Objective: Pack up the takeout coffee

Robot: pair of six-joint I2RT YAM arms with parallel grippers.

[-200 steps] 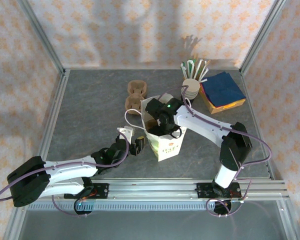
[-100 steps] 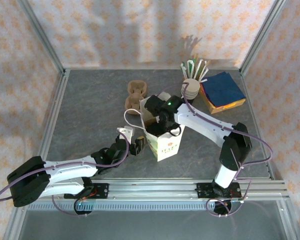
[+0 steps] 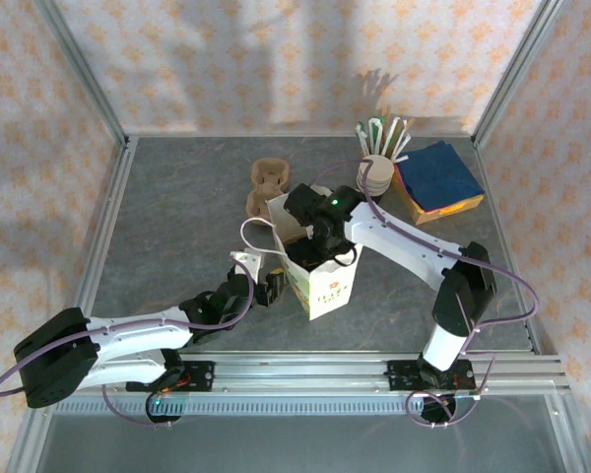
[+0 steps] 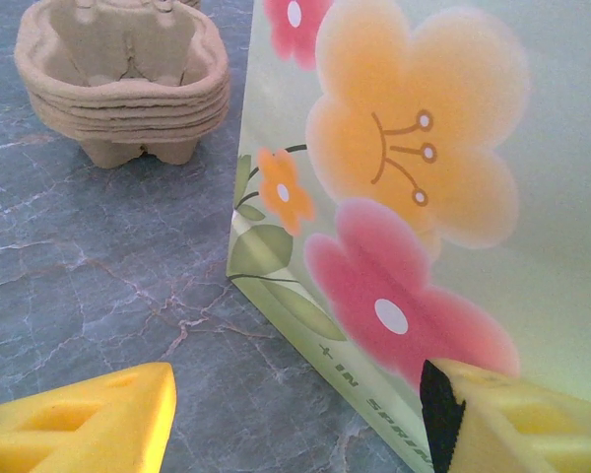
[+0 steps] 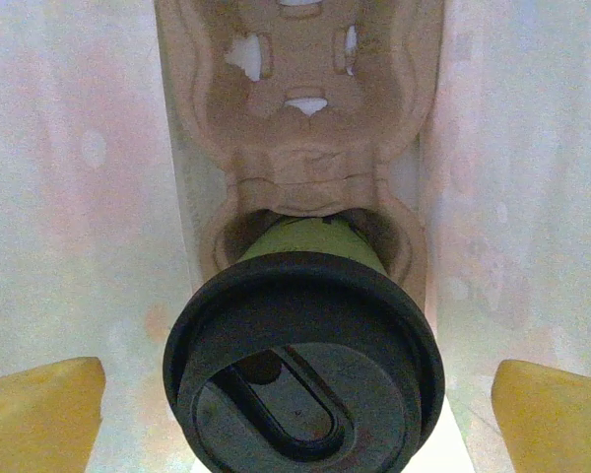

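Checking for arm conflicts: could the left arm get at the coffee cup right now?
Probably not. The coffee cup sits in a carrier inside the bag, whose wall faces the left end effector, and the right arm occupies the bag's mouth.

a grey, stone-veined table [image 3: 177,217] carries everything. a flowered paper bag [image 3: 325,288] stands upright on it, near the middle and toward the near edge. just behind the bag's left side sits a stack of brown pulp carriers [image 3: 269,179], apart from the bag in the left wrist view. at the back right lie a stack of cream-rimmed cups [image 3: 376,175], green and white sticks [image 3: 384,133] behind it, and 1 pile of blue napkins [image 3: 436,175] beside it.
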